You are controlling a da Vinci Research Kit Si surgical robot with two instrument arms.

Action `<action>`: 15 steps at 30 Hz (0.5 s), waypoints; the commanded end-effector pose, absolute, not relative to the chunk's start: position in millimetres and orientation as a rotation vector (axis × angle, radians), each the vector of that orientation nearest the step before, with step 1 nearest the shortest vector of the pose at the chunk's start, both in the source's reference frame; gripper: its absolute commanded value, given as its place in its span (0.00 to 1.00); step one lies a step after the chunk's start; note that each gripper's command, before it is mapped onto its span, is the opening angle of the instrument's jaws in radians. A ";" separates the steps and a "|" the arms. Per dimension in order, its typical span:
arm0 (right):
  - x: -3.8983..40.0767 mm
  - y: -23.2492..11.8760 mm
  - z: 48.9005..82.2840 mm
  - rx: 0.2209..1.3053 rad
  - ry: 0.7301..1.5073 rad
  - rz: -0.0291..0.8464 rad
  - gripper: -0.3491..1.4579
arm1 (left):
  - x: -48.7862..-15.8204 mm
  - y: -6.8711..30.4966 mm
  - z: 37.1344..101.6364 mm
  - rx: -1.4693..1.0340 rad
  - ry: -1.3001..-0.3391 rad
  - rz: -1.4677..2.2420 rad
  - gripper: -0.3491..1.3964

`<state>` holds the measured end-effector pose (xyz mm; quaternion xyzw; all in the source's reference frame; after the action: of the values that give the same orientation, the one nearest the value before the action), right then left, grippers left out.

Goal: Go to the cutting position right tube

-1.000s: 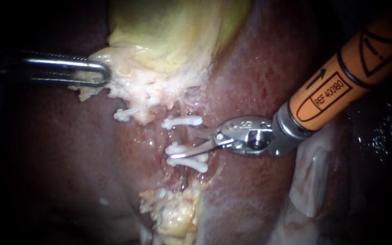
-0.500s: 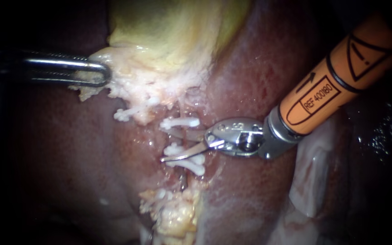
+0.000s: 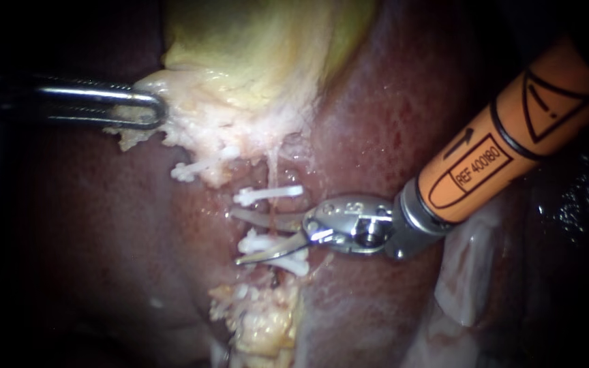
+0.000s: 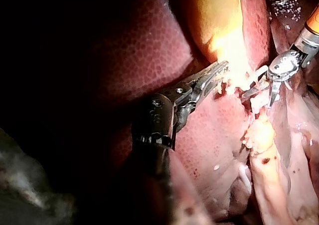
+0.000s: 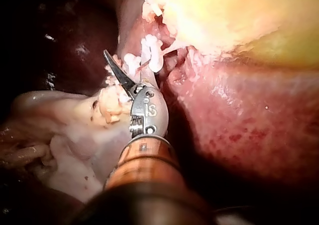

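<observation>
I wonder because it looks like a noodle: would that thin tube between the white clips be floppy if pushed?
Probably floppy: the tube is a thin strand among soft tissue. Likely slippery, since the liver around it glistens wet. Perhaps easily torn, being so thin.

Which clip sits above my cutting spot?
From the yellow gallbladder, follow the pale strand down to the right tool. The clip is the white bar crossing that strand above the open jaws; the other clips stack below them or sit off left.
</observation>
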<state>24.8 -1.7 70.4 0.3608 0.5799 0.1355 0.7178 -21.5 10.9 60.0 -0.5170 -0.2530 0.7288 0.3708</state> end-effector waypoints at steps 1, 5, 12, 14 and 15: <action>24.9 -1.7 70.3 0.798 1.284 0.301 0.90 | -21.5 10.9 60.0 -1.326 -0.650 1.869 0.00; 25.4 -1.6 70.1 0.801 1.293 0.313 0.89 | -21.5 10.9 60.0 -1.326 -0.649 1.869 0.00; 26.5 -1.1 70.5 0.800 1.306 0.374 0.87 | -21.6 11.0 60.1 -1.326 -0.649 1.869 0.00; 26.8 -0.9 70.7 0.802 1.307 0.382 0.87 | -21.6 11.0 60.1 -1.326 -0.649 1.869 0.00; 26.9 -0.8 70.7 0.806 1.310 0.389 0.87 | -21.6 11.0 60.1 -1.326 -0.649 1.869 0.00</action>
<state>26.9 -0.8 70.8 0.3621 0.5891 0.1755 0.7007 -21.6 11.0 60.1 -0.5172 -0.2531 0.7287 0.3707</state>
